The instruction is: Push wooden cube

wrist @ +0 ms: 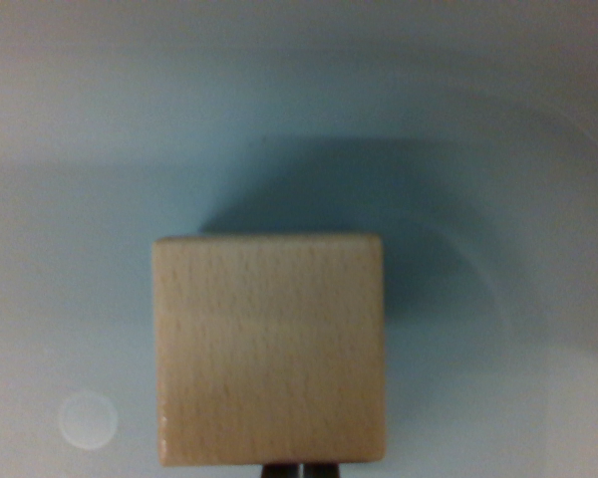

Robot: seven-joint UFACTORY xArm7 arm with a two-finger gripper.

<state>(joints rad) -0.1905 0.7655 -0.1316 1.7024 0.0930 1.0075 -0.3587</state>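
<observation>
Under everything is a pale blue-grey table [90,149], smooth and plain, and it fills my whole wrist view. A soft dark shadow [379,199] lies on it, up past the block and toward the wrist view's right. Next in size is the wooden cube [269,349]. It sits flat on the table in the lower middle of the view, and I see its light, grainy top face straight on. Its sides look the same, so it has no long way and no short way, and its edges run square to my view. The cube lies right in front of my gripper [299,470], just ahead of the tips, and its near edge looks to be touching them or almost touching. I think a push straight ahead, toward the top of the view, would slide it away from me, and the tips sit close to the middle of that near edge, so it should not spin much. Only two small dark bits of my gripper peek in at the bottom edge. They look close together with a thin gap, and they hold nothing, but I cannot tell for sure how wide the gripper is. A small pale round spot [88,419] shows at the lower left. I see no words, labels or brand marks anywhere.
</observation>
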